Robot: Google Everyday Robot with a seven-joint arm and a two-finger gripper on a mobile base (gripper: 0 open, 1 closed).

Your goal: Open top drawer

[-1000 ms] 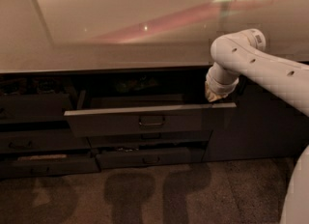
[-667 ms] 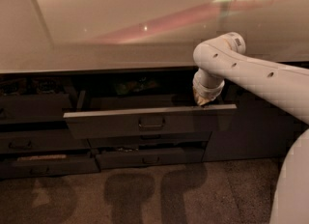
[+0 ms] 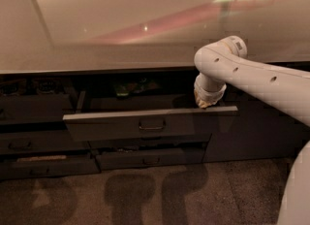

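The top drawer (image 3: 121, 124) is a wide dark grey front with a small loop handle (image 3: 151, 124) at its centre. It stands pulled out from under the counter, and its pale top rim shows. A greenish item (image 3: 131, 88) lies at the back of the drawer. My white arm reaches in from the right and bends down at the wrist. My gripper (image 3: 205, 104) points down just behind the right part of the drawer front, to the right of the handle. Its tip sits at the rim.
A pale glossy countertop (image 3: 121, 25) overhangs the drawers. Narrower dark drawers (image 3: 34, 107) stack on the left and a shallow drawer (image 3: 150, 158) lies below. A dark cabinet front (image 3: 252, 132) stands at the right. Carpet floor (image 3: 145, 195) is in front.
My arm has swung left along the drawer's top rim, and the gripper is now closer to the handle. The drawer front has come out a little further.
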